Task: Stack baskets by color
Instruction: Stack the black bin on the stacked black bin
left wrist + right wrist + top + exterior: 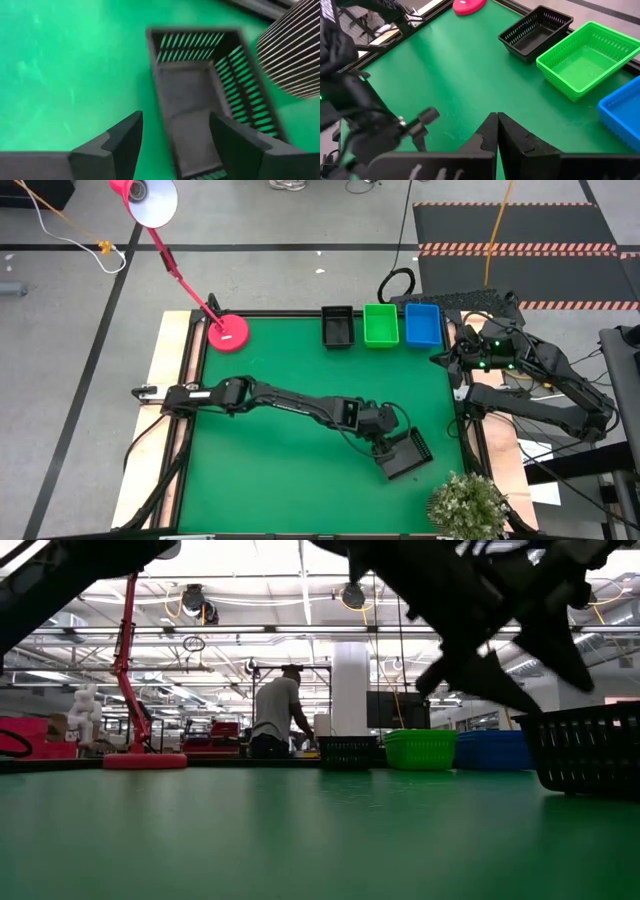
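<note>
A lone black basket point(407, 454) rests on the green mat near the table's near right corner; it also shows in the low view point(590, 750) and the left wrist view point(200, 85). My left gripper point(175, 145) is open and slants down over the basket's near end. One finger point(120, 145) stands outside the long wall and the other point(235, 145) stands over the inside, with gaps to the wall. Along the far edge stand a black basket point(337, 326), a green one point(381, 325) and a blue one point(422, 324). My right gripper point(497, 125) waits shut by the right edge.
A pink lamp base point(228, 333) stands at the far left of the mat, its arm reaching beyond the table. A potted plant point(468, 505) with a striped pot point(292, 50) sits close beside the lone black basket. The mat's middle and left are bare.
</note>
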